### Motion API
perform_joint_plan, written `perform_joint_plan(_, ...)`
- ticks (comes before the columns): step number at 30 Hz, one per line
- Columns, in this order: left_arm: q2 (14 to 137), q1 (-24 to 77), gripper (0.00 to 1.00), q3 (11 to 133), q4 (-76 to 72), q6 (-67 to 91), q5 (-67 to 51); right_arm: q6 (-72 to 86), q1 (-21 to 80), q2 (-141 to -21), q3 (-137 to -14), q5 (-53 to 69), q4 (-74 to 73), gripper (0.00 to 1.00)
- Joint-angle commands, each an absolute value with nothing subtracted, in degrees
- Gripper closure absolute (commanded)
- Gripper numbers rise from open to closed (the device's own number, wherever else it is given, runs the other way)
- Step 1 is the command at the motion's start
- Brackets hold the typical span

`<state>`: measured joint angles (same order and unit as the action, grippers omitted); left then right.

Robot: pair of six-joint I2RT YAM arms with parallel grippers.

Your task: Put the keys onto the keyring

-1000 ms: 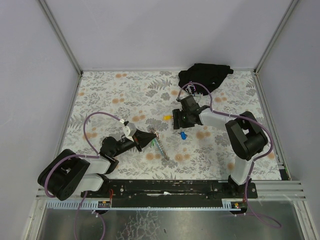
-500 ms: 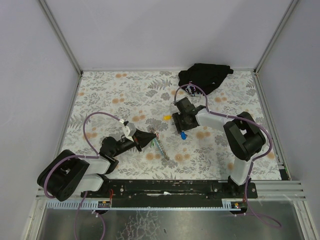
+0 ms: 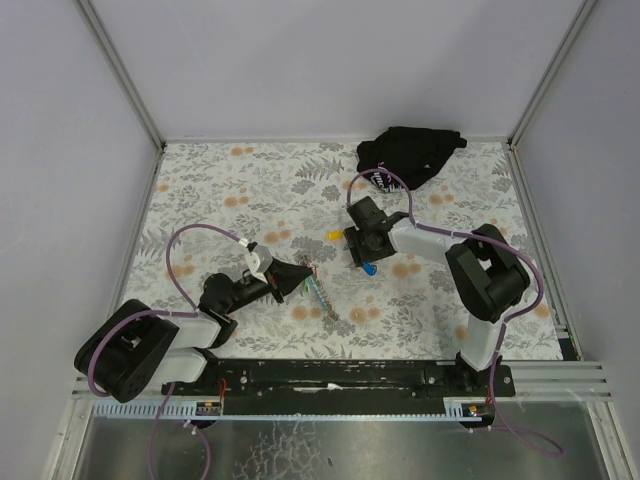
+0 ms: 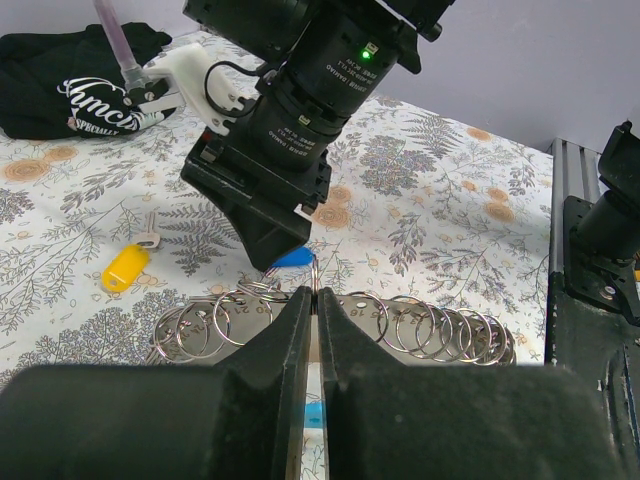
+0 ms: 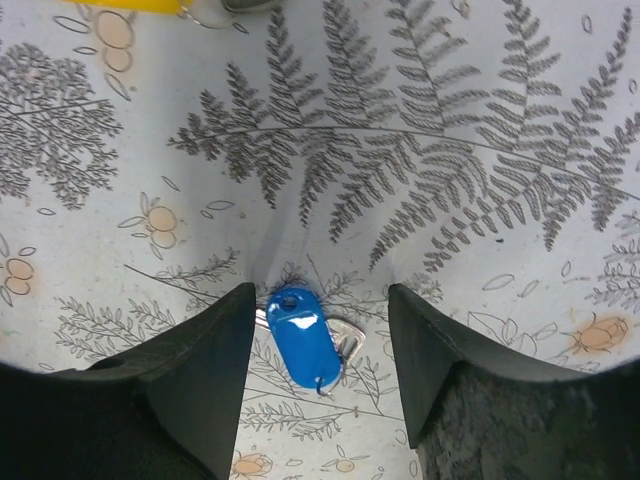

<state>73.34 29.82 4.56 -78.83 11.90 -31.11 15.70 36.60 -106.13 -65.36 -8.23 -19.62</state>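
Your right gripper [image 5: 318, 305] stands released, its jaws either side of the keys [image 5: 303, 350], which lie flat near the middle of the desk [image 3: 230, 180]. Your left gripper [image 4: 314, 300] is clenched on the keyring [image 4: 420, 328], nearer the near edge, left of the keys.

Pale lilac walls [image 3: 330, 60], floral tablecloth [image 3: 250, 180]
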Motion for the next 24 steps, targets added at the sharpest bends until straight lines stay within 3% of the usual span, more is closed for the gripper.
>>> perform_joint_plan(1, 72.64, 29.49, 0.96, 5.01, -82.51, 11.6, -31.48, 16.54, 33.81, -106.18, -61.25, -12.25, -28.36, 0.39)
perform_joint_plan(14, 73.46, 29.4, 0.96, 5.27, -83.04, 12.0, -31.88, 18.14, 30.28, -103.89, -58.43, -8.26, -28.33, 0.46)
perform_joint_plan(24, 73.37, 29.45, 0.96, 5.2, -83.23, 12.22, -32.01, 14.14, 30.19, -91.73, -54.2, 1.61, -21.43, 0.48)
